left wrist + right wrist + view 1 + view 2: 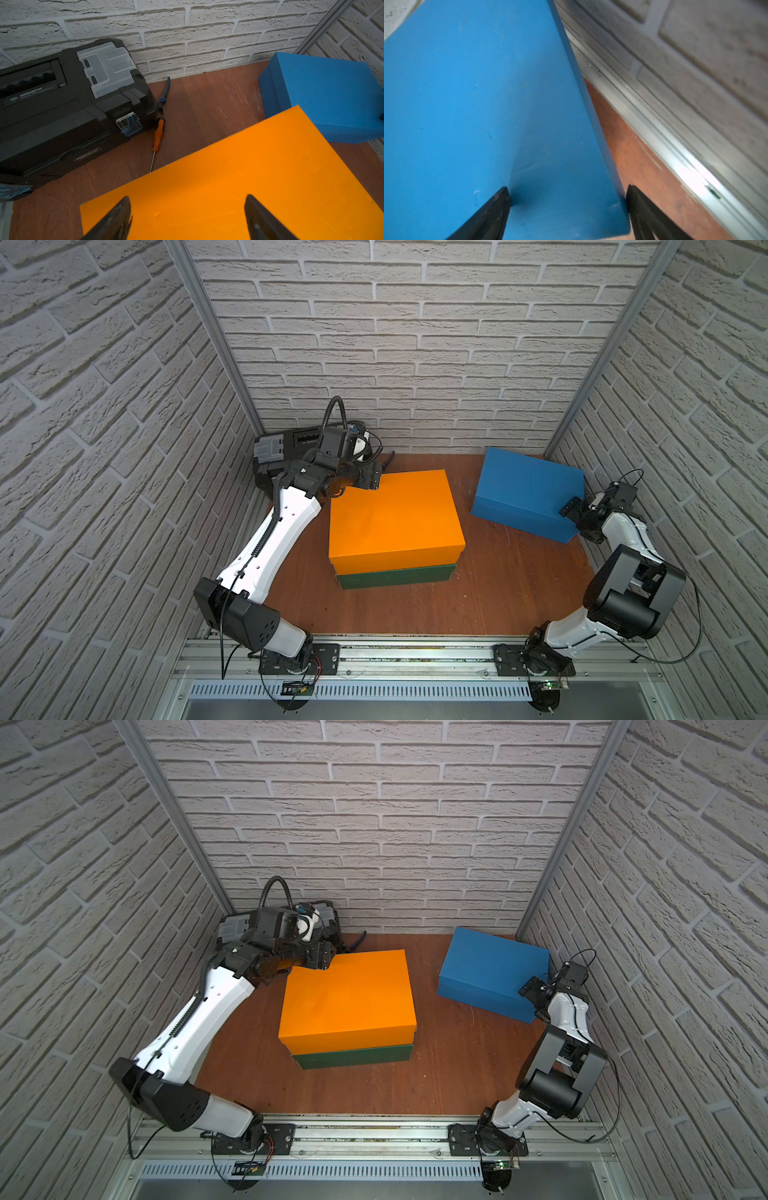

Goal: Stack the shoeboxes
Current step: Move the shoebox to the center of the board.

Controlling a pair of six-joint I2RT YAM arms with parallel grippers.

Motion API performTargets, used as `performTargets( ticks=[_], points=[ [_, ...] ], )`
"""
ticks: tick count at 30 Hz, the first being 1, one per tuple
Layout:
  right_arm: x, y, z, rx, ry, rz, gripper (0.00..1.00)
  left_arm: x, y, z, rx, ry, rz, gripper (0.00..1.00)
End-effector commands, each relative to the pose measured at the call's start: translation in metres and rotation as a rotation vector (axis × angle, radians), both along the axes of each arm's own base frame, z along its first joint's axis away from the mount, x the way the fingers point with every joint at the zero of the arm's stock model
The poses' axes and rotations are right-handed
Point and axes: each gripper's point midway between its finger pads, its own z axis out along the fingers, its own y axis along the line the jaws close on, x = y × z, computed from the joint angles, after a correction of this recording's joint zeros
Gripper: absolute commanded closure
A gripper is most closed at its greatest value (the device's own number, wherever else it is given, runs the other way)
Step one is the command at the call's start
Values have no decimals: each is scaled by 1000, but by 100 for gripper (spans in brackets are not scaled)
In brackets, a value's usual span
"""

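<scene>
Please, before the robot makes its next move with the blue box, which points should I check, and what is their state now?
1. Orange cardboard shoebox rests on the dark green cardboard shoebox: ok.
2. Its top free to receive another box: not ok; the open left pincer hangs over one corner.
3. Right pincer astride a corner of the blue cardboard shoebox: ok.
4. Right pincer's grip firm: cannot tell.
5. Blue cardboard shoebox closed: ok.
</scene>
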Motion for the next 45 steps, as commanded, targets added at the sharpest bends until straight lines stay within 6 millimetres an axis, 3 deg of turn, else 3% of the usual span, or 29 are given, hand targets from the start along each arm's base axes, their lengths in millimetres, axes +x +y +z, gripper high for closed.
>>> performTargets(
  ticks=[1,9,14,20,26,31,36,45],
  points=[
    [-2,27,2,61,-32,20,16,-3,-3,12,-17,-53,-30,15],
    [-29,67,-4,59,-11,43,18,-15,3,14,-28,-65,-41,14],
    [-37,72,-9,51,3,58,14,-23,5,15,-30,-68,-52,15],
    [-23,64,3,27,-15,87,6,-26,3,19,-25,-65,-75,14],
    [9,51,16,56,-70,126,3,-17,2,23,-18,-58,-76,14],
    [34,42,17,84,-77,163,2,-2,21,25,-55,-32,-10,14],
    [49,34,12,95,-84,170,2,12,54,25,-122,-10,98,14],
    [75,31,-7,128,-52,281,2,26,113,5,-214,52,251,14]
  ],
)
